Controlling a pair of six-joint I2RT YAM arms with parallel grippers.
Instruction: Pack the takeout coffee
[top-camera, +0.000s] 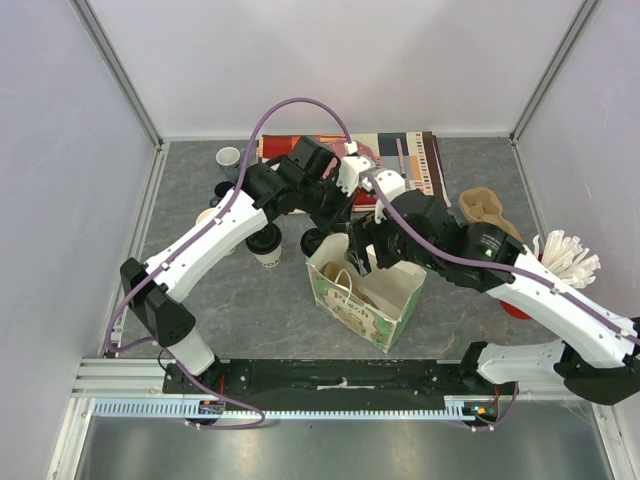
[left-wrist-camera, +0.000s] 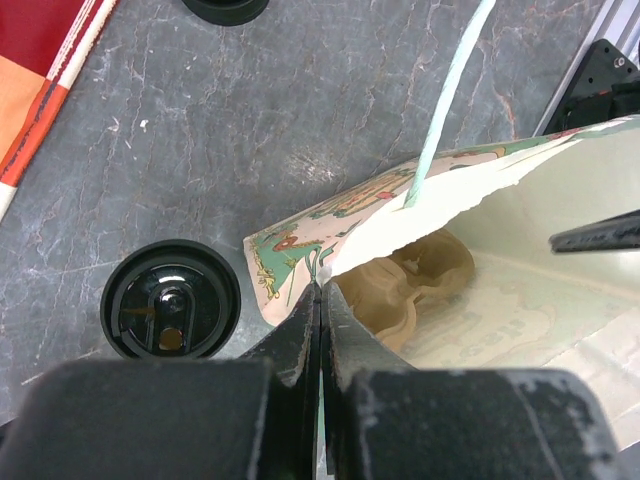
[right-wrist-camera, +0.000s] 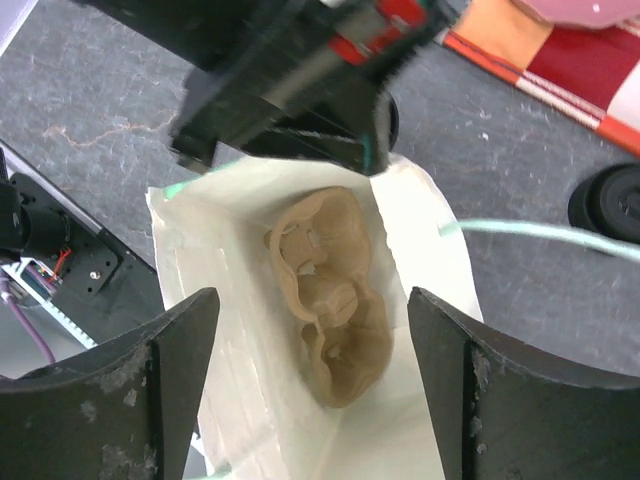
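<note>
Grey stone-look counter (top-camera: 250, 300) carries one printed paper bag (top-camera: 360, 315) at its centre, mouth open. The left gripper (left-wrist-camera: 320, 300) is clamped on the bag's far rim and holds it apart. The right gripper (right-wrist-camera: 312, 300) hovers over the opening with its jaws wide and nothing between them.

Two moulded pulp carriers show: one lies at the bottom of the bag (left-wrist-camera: 400, 290), the other (top-camera: 485, 208) sits on the counter to the right.

Three paper cups stand left of the bag and outside it, one lidded (top-camera: 266, 250) and one (top-camera: 208, 218) partly hidden by the left arm. Three black lids show: one on that cup (top-camera: 266, 236), another (top-camera: 315, 240) just beside the bag's far-left corner, a third at the far left behind the left arm.

The carrier looks seated, so loading is next. That calls for the right gripper to fetch a cup upright and lower it into a well while the rim is held.
</note>
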